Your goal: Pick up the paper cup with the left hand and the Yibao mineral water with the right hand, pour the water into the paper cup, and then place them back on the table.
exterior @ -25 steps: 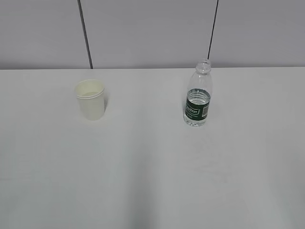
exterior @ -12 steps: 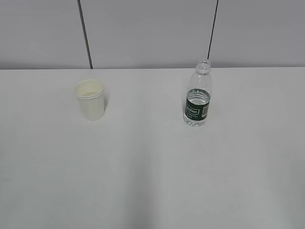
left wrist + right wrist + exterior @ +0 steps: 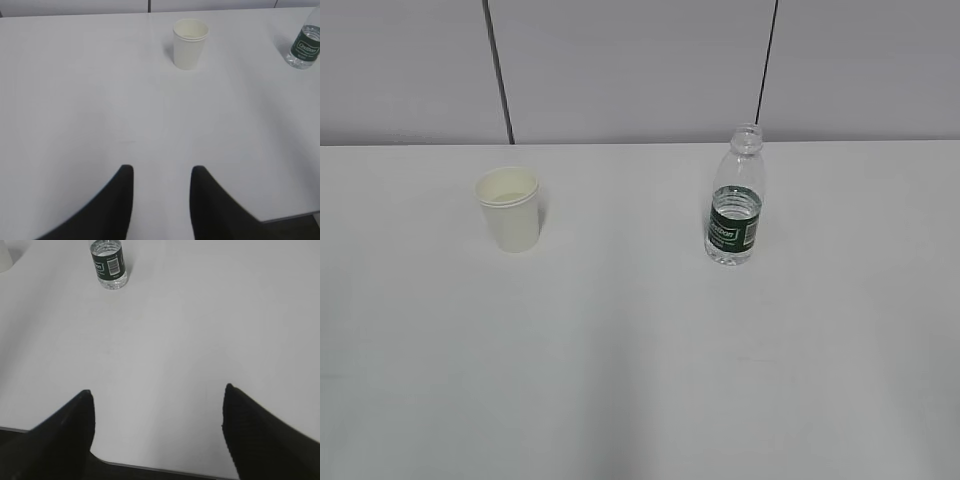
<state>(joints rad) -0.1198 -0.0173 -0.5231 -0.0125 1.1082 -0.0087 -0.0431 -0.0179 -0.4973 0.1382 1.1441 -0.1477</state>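
The cream-white paper cup (image 3: 509, 209) stands upright on the white table (image 3: 640, 350), left of centre. It also shows in the left wrist view (image 3: 190, 43), far ahead of my left gripper (image 3: 161, 172), which is open and empty near the table's front edge. The uncapped Yibao mineral water bottle (image 3: 736, 200) stands upright to the right, part full. It shows at the top of the right wrist view (image 3: 108, 264), ahead and left of my right gripper (image 3: 158, 391), which is wide open and empty. Neither arm shows in the exterior view.
A grey panelled wall (image 3: 640, 70) runs behind the table. The table's front edge (image 3: 150, 469) lies under the right gripper. The bottle also appears at the left wrist view's right edge (image 3: 305, 46).
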